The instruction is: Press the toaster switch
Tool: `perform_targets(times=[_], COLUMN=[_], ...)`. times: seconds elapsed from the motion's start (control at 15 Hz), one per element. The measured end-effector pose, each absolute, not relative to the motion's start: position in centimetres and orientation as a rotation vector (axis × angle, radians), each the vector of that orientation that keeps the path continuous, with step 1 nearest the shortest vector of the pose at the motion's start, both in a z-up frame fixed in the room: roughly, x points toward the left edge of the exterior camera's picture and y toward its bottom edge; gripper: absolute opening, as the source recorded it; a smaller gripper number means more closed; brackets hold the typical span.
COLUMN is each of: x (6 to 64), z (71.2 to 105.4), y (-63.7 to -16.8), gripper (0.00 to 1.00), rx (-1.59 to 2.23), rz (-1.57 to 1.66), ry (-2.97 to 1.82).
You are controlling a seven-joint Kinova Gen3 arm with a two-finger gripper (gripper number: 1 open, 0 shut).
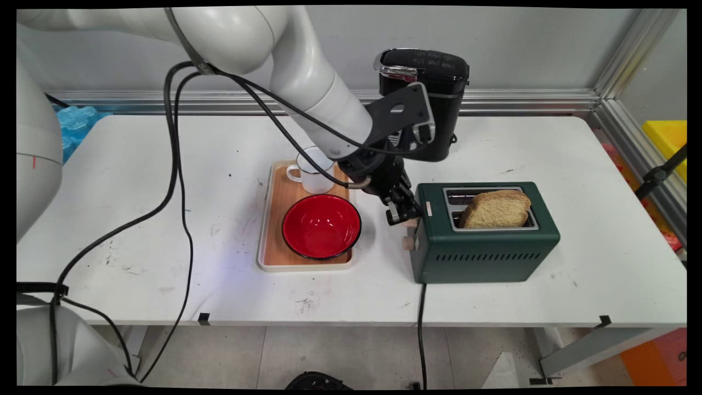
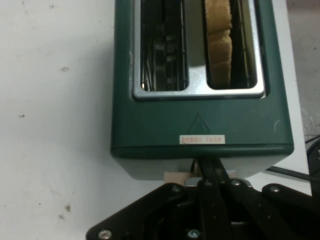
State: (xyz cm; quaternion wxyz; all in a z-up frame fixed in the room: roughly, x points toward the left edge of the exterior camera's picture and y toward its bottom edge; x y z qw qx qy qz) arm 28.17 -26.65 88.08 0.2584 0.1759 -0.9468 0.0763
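Green toaster [image 1: 485,241] right of tray [image 1: 274,219], bread [image 1: 496,208] in near slot. Gripper [image 1: 405,215] at its left end, fingers together on the lever [image 1: 410,221].

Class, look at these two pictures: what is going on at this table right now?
The robot's gripper is down at the left end of a green toaster, fingers together by its lever. A bread slice stands in the toaster's near slot; the other slot is empty. Beside it, a tray holds a red bowl and a white mug. A black coffee machine stands behind.
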Motion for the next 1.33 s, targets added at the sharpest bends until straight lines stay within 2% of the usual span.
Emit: perform_targets(times=[1.33], x=[28.9], z=[84.2], y=[-26.4], gripper=[0.0], rx=[0.508], rz=[0.19], ry=[-2.616])
